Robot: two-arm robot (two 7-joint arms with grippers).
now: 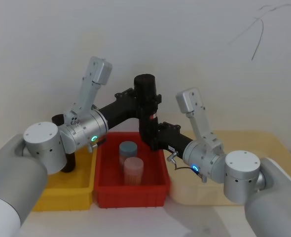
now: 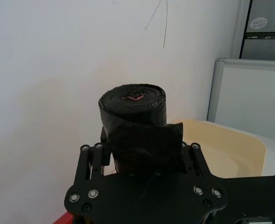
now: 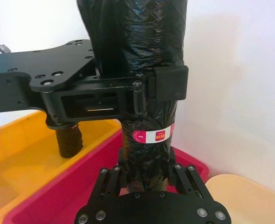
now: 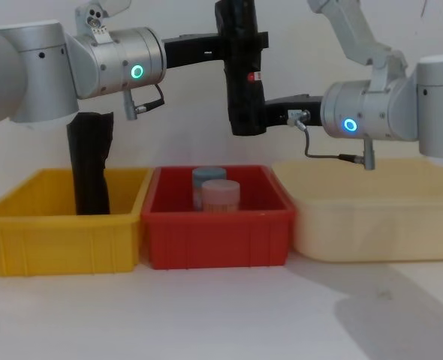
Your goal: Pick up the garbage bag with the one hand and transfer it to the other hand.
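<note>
Bag: upright in the air over the back of the red bin, well clear of its rim. You have both tools on it.

Left tool: pinching the upper part of the bag, one pad on each side. The top of the roll stands out above the pads.

Right tool: on the bag's lower end, fingers pressed against both sides. The red-and-white label sits on the roll between the two grips.

Surface: white counter.
- The red bin holds a blue-lidded jar and, in front of it, a pink jar. Both are below the bag and apart from it.
- The yellow bin touches the red bin's left side. A matte black bundle stands upright in it.
- The cream tub is just beside the red bin's right side.
- A plain white wall rises behind the red bin, with thin dark lines high on it.

Arms:
- Your left arm reaches in from above the yellow bin, left of the red bin. Its wrist is roughly level, its green ring is lit and its fingers point right.
- Your right arm comes in over the cream tub, right of the red bin. Its blue ring is lit and its fingers point left.
- The right wrist is lower than the left, so the right tool grips beneath the left tool.
</note>
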